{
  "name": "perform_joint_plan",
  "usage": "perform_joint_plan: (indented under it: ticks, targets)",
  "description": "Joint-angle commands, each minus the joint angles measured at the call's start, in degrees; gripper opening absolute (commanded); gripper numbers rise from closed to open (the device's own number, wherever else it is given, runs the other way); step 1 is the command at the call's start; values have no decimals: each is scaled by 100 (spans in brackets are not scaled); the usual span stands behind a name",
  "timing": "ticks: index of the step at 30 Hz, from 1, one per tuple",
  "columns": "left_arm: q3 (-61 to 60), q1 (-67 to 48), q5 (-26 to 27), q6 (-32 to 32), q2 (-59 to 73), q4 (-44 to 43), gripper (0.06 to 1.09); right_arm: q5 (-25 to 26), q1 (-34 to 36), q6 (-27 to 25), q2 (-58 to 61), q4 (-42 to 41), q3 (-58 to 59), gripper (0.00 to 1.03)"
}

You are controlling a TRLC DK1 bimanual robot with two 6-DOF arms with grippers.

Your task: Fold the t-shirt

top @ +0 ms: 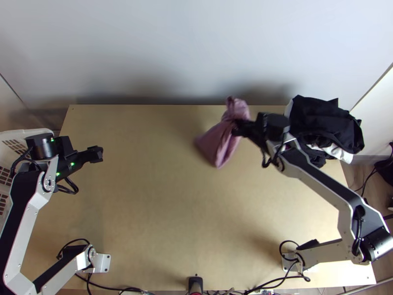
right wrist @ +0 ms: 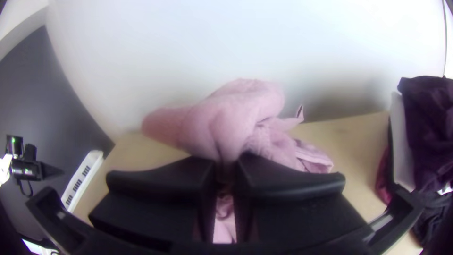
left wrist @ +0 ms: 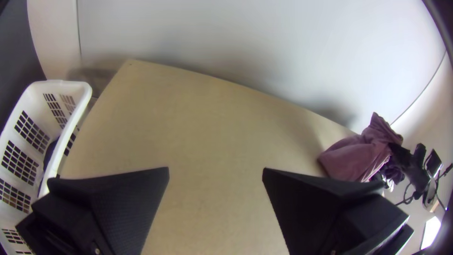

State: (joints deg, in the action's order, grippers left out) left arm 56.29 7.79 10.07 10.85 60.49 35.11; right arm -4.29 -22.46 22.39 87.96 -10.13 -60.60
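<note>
Right pincer (top: 237, 130): had the t-shirt (top: 219, 143) pinched
T-shirt: was all bunched up, kinda poking out around that pincer
Left pincer (top: 100, 153): was spread wide, well apart from the right one

Left pincer (top: 98, 154) wide apart, right pincer (top: 237, 129) almost together.
</note>
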Motion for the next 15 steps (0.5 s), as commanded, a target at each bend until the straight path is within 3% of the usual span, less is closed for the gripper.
perform_joint_plan:
  ticks: [1, 15]
  targets:
    - [-13, -67, 92, 31, 95, -92, 102, 16, 840, -139, -157, 240, -593, 3]
    - [-75, -322, 92, 251, 156, -171, 102, -45, 2694, -191, 344, 714, -2422, 3]
